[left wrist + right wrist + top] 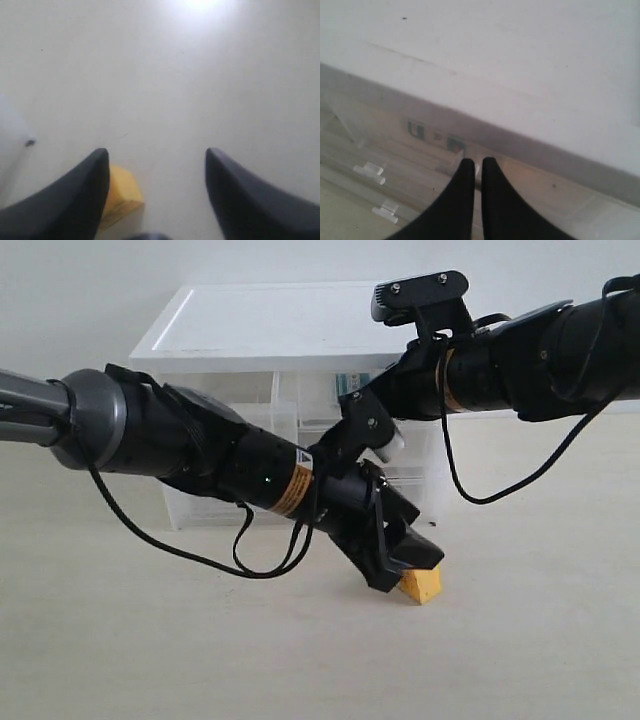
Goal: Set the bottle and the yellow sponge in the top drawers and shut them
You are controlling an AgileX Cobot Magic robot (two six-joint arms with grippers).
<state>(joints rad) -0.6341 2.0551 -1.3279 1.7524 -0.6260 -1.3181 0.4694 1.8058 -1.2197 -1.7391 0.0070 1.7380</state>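
- Sponge (424, 585) lies on the table (520, 650), just beside one finger, between the spread jaws of the left gripper (156, 151).
- Probably light, soft foam; pinch its flat sides gently.
- Right gripper (476, 161) is clenched at the drawers (380, 150).

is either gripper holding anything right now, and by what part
Nothing is held. The left gripper stands open, the yellow sponge lying on the table by one finger, unclamped. The right gripper is shut at the cabinet front, nothing visible between its fingers.
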